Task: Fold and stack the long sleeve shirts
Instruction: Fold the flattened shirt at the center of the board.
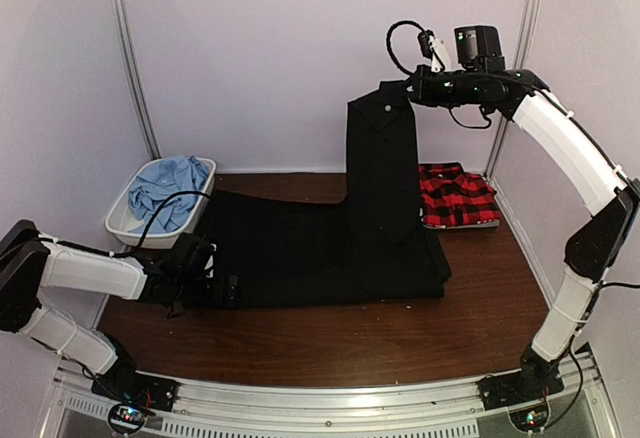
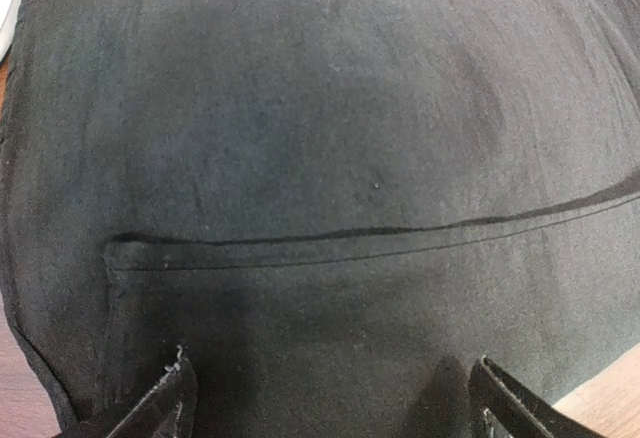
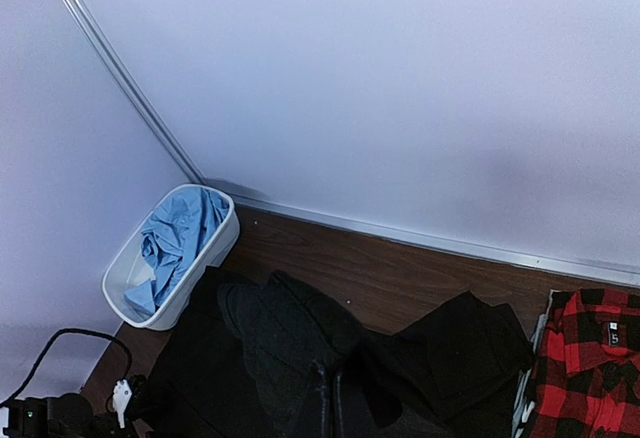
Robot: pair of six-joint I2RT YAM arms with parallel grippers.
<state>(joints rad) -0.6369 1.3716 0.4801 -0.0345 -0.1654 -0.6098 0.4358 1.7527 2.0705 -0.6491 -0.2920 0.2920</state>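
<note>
The black shirt [image 1: 320,248] lies spread across the middle of the brown table [image 1: 330,343]. My right gripper [image 1: 412,89] is shut on one end of it and holds it high, so a strip of cloth [image 1: 382,173] hangs down; in the right wrist view the fingers [image 3: 322,398] pinch bunched black cloth [image 3: 280,333]. My left gripper [image 1: 205,276] rests low on the shirt's left edge, jaws apart, fingertips [image 2: 165,403] on flat black cloth [image 2: 330,158]. A folded red-and-black plaid shirt [image 1: 456,196] lies at the back right. A light blue shirt [image 1: 168,190] is crumpled in a bin.
The white bin [image 1: 120,223] stands at the back left, against the shirt's edge. White walls with metal rails [image 1: 135,58] close the back and sides. Bare wood runs along the near edge. A black cable [image 1: 160,213] loops over the left arm.
</note>
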